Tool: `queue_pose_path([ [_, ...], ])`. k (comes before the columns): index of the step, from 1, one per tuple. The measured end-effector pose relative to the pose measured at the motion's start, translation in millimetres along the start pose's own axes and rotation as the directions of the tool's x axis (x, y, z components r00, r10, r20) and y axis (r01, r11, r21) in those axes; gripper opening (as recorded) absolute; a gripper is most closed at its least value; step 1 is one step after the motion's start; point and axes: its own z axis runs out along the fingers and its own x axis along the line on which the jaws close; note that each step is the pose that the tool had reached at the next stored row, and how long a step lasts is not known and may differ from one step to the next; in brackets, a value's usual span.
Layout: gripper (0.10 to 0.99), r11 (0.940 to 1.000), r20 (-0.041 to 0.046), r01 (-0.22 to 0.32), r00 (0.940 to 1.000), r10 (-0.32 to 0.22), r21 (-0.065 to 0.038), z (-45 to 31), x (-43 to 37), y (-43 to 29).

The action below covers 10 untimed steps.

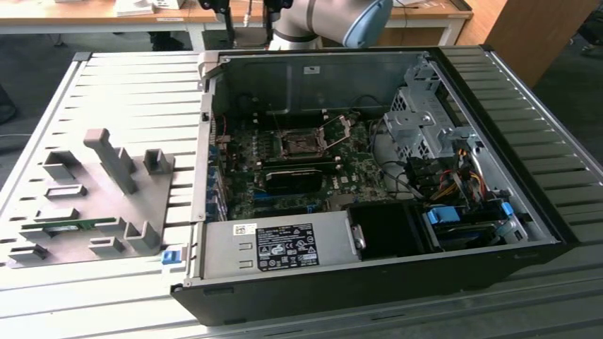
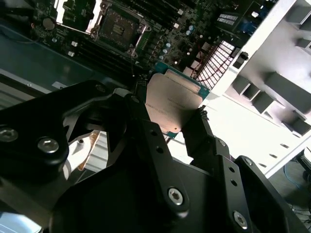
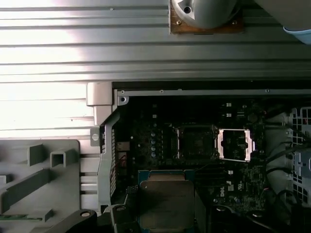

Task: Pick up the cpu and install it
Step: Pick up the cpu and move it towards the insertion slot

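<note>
Gripper is clamped on the cpu — a black finger on one edge, its mate on the opposite edge, and the chip's silvery top facing the cam in the second wrist view. The first wrist view has the same grip: cpu held flat in the gripper, up over the motherboard and not touching it.

The socket is well apart from the chip, further in on the board, w/ its metal frame flipped open beside it. In the exterior view that socket sits mid-board inside the open pc case, and the arm shows at the case's far wall.

Outside the case, on the exterior view's left, a grey fixture plate w/ upright blocks lies on the slatted table — a narrow green strip is lodged among the blocks.
</note>
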Motion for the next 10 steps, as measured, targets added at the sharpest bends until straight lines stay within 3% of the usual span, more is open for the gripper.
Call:
queue_pose_path([
  [10,0.541,1.0,0.0,0.0,1.0,0.0,0.0,2.0,-17.1,4.1],
])
